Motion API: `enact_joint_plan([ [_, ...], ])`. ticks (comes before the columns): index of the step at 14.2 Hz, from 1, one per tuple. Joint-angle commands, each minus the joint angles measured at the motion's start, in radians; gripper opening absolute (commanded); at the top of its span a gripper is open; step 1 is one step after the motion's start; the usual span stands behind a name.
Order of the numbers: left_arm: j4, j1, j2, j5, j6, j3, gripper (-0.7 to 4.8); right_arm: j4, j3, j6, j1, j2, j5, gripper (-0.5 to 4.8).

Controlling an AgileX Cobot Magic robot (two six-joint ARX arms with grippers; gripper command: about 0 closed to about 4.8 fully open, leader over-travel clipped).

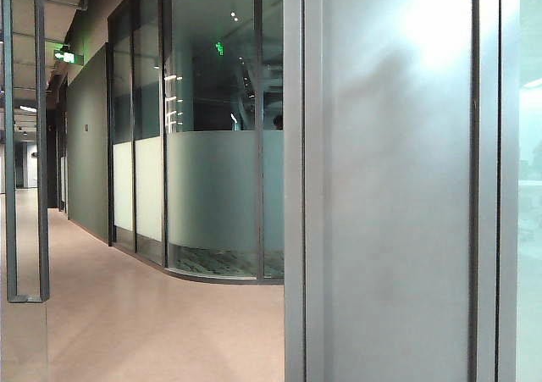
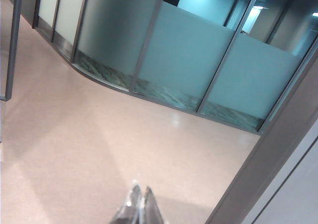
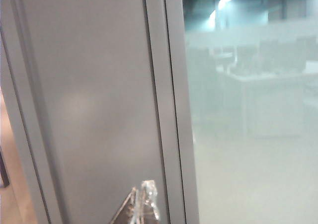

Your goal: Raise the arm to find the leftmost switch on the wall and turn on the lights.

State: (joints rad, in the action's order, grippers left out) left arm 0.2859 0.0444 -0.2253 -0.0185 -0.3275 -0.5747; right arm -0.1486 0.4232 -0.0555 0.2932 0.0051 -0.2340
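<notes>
The switch is out of view in all three views. A grey wall panel (image 1: 389,196) fills the right half of the exterior view, where neither arm shows. My left gripper (image 2: 141,189) is shut with nothing in it and hangs over the pale pink floor (image 2: 99,144). My right gripper (image 3: 142,186) is shut and empty too, its fingertips pointing at the grey wall panel (image 3: 89,100), close to a vertical frame strip (image 3: 166,105).
A corridor with a pinkish floor (image 1: 144,323) runs off to the left, lined by a curved frosted glass partition (image 1: 212,187). A dark metal door handle bar (image 1: 41,145) stands at far left. Frosted glass (image 3: 253,124) lies beside the panel, with desks behind it.
</notes>
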Motion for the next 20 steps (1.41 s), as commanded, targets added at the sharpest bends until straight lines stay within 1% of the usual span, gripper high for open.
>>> enact_joint_plan([
  [1,-0.010,-0.002,0.000,-0.004,0.002,-0.003,-0.05,-0.006,0.002,0.000,0.000,-0.002,-0.003,-0.01],
  [6,-0.010,-0.002,0.000,-0.004,0.002,-0.003,-0.05,-0.013,0.002,0.000,0.000,-0.002,-0.003,-0.01],
  [7,-0.007,-0.003,0.000,-0.004,0.017,-0.003,-0.05,-0.013,0.002,0.000,0.000,-0.002,-0.003,-0.01],
  [8,-0.004,-0.003,0.009,0.012,0.143,-0.003,-0.05,-0.013,0.002,0.000,0.000,-0.002,-0.003,-0.01],
  [9,0.005,-0.003,0.023,0.033,0.219,-0.003,-0.05,-0.013,0.002,0.000,0.000,-0.002,-0.003,-0.01],
  [11,0.010,-0.003,0.062,0.048,0.324,0.043,-0.05,-0.013,0.002,0.000,0.000,-0.002,-0.003,-0.01],
  [12,-0.001,-0.004,0.082,0.080,0.357,0.090,-0.05,-0.013,0.002,0.000,0.000,-0.002,-0.003,-0.01],
  [13,-0.037,-0.005,0.113,0.121,0.385,0.168,-0.05,-0.013,0.002,0.000,0.000,-0.002,-0.003,-0.01],
  [14,-0.054,-0.005,0.135,0.120,0.392,0.219,-0.05,-0.013,0.002,0.000,0.000,-0.002,-0.003,-0.01],
  [15,-0.060,-0.005,0.161,0.108,0.381,0.277,-0.05,-0.013,0.002,0.000,0.000,-0.002,-0.003,-0.01],
  [17,-0.093,-0.008,0.183,0.106,0.375,0.344,-0.05,-0.013,0.002,0.000,0.000,-0.002,-0.003,-0.01],
  [18,-0.115,-0.023,0.195,0.101,0.354,0.372,-0.05,-0.013,0.002,0.000,0.000,-0.002,-0.003,-0.01],
  [20,-0.124,-0.092,0.221,0.101,0.263,0.431,-0.05,-0.013,0.002,0.000,0.000,-0.002,-0.003,-0.01],
])
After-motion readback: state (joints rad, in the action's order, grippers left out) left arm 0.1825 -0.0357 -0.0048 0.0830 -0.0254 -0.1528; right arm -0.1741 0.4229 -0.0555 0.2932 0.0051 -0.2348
